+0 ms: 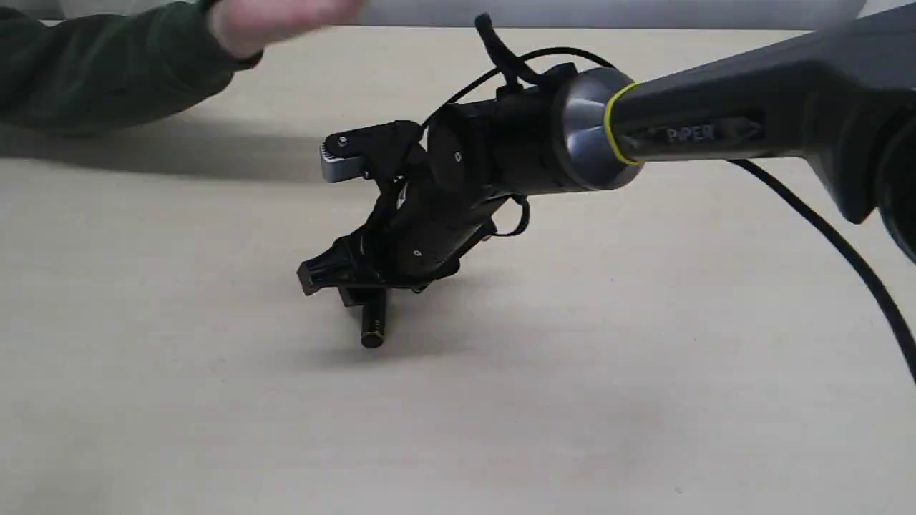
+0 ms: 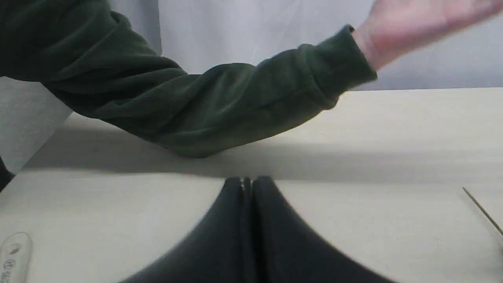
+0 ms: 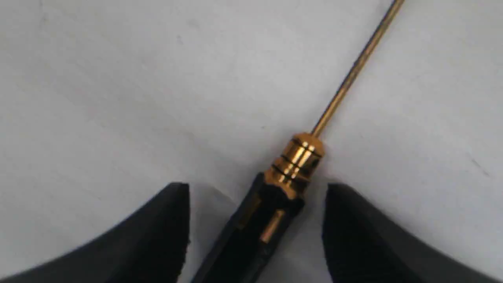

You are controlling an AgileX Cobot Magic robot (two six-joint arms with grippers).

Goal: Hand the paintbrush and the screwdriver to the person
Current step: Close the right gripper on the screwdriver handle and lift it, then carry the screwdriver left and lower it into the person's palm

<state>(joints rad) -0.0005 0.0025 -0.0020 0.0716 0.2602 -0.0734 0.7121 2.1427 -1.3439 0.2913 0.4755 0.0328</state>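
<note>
The screwdriver (image 3: 292, 165) lies flat on the table, black handle with gold bands and a long thin shaft. My right gripper (image 3: 257, 188) is open and low over it, one finger on each side of the handle with a gap on both sides. In the exterior view the right gripper (image 1: 351, 290) reaches across the middle, and the end of the screwdriver's handle (image 1: 372, 327) sticks out below it. The person's hand (image 1: 279, 21) hovers at the top edge, left of the middle, blurred, on a dark green sleeve (image 1: 107, 71). My left gripper (image 2: 246, 184) is shut on nothing. The paintbrush is out of view.
The right arm (image 1: 715, 114) and its black cable (image 1: 844, 250) span the right side of the table. The person's forearm (image 2: 220, 106) rests on the table in front of the left gripper. A small white object (image 2: 13, 255) lies near the left gripper.
</note>
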